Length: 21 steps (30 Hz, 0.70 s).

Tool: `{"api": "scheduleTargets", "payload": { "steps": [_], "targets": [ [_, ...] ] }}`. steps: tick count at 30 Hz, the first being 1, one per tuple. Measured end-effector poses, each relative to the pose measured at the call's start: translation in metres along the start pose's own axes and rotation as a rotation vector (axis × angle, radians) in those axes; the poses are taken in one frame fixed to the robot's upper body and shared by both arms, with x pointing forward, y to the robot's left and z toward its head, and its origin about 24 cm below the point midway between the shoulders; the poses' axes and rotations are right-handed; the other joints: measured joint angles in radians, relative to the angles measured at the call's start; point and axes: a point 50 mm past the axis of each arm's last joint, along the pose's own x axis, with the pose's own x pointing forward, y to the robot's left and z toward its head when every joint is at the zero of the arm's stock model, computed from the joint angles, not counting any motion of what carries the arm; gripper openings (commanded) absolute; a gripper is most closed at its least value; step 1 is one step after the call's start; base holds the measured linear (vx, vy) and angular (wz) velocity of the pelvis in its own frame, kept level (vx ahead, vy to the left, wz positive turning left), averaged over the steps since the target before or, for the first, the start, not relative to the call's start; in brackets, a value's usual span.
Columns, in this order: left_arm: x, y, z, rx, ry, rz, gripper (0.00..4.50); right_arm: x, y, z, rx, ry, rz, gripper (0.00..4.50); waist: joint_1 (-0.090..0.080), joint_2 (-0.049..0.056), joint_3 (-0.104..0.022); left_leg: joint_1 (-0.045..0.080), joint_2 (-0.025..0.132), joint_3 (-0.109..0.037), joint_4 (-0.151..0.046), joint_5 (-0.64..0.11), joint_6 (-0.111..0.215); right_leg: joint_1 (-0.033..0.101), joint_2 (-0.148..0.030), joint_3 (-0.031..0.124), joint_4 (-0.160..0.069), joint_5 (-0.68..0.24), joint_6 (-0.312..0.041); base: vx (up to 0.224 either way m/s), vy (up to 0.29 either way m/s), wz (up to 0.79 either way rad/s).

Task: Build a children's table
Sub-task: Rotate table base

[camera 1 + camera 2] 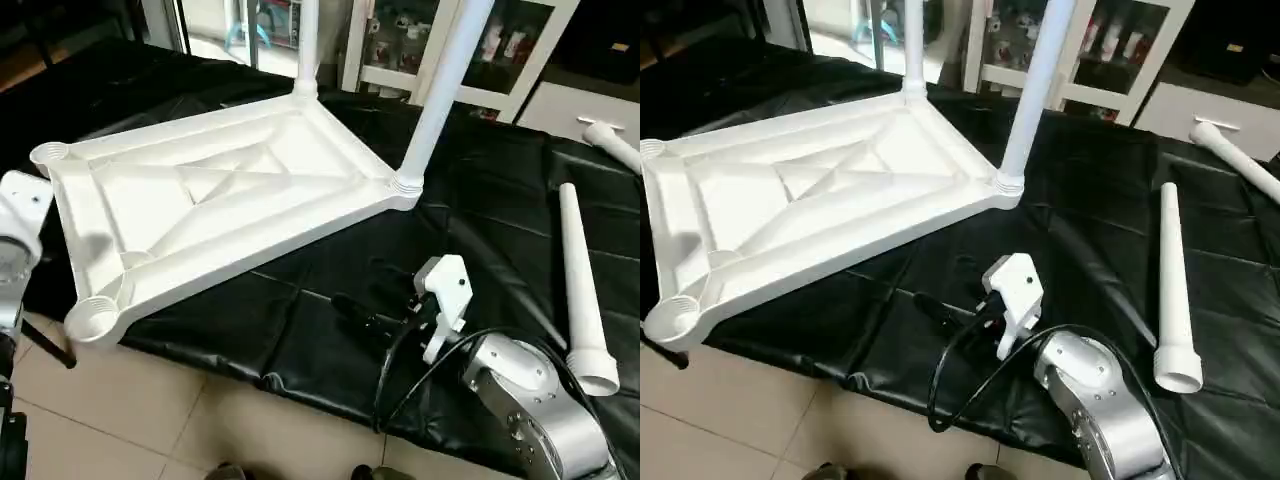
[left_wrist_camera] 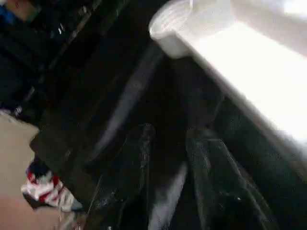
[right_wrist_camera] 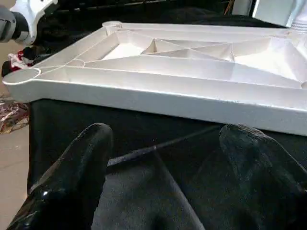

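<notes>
Tabletop [image 1: 220, 200] lies upside down, overhanging the worktop [image 1: 480, 230] edge, two legs in; right hand [image 3: 158, 167] gapes empty, left hand [image 2: 168, 158] narrowly parted, empty; most of it rests steadily on the worktop.

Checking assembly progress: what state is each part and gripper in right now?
Tabletop: upside down, overhanging the black-covered bench.
Two legs: upright in the far sockets.
Two near sockets: empty.
Two loose legs: lying flat.
Right gripper: open, empty.
Left gripper: partly open, empty.
</notes>
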Motion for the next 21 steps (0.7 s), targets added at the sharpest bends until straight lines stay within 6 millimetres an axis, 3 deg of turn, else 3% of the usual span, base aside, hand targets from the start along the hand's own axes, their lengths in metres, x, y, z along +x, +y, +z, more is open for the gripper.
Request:
{"api": "scheduleTargets", "payload": {
  "steps": [5, 11, 16, 21],
  "targets": [
    [-0.001, -0.036, -0.005, -0.080, 0.029, -0.193, 1.39, -0.002, 0.000, -0.001, -0.004, 0.013, 0.009, 3.89, 0.009, 0.000, 0.000, 0.000, 0.000, 0.000, 0.000, 0.001, -0.001, 0.001, 0.000, 0.001, 0.000, 0.000, 0.000, 0.000, 0.000, 0.00],
    [-0.005, -0.066, 0.017, -0.109, -0.042, -0.400, 1.39, -0.003, 0.001, -0.001, -0.011, 0.017, 0.023, 3.89, 0.038, 0.003, 0.002, 0.000, 0.000, 0.002, 0.000, 0.001, -0.001, 0.005, -0.001, 0.003, 0.000, 0.000, 0.000, 0.000, 0.000, 0.00],
    [-0.020, -0.101, 0.040, -0.092, -0.124, -0.645, 1.39, -0.005, 0.000, -0.002, -0.009, 0.027, 0.032, 3.89, 0.056, 0.004, 0.002, -0.004, 0.000, 0.004, 0.000, 0.002, -0.001, 0.007, -0.003, 0.004, 0.000, -0.001, 0.001, 0.000, 0.000, 0.00],
    [-0.042, -0.125, 0.052, -0.041, -0.165, -0.889, 1.39, -0.017, -0.002, -0.012, -0.014, 0.086, 0.030, 3.89, 0.051, 0.005, 0.002, -0.003, 0.000, 0.003, 0.000, 0.002, -0.001, 0.009, -0.003, 0.004, -0.001, -0.001, 0.002, 0.000, 0.000, 0.00]
  ]
}}
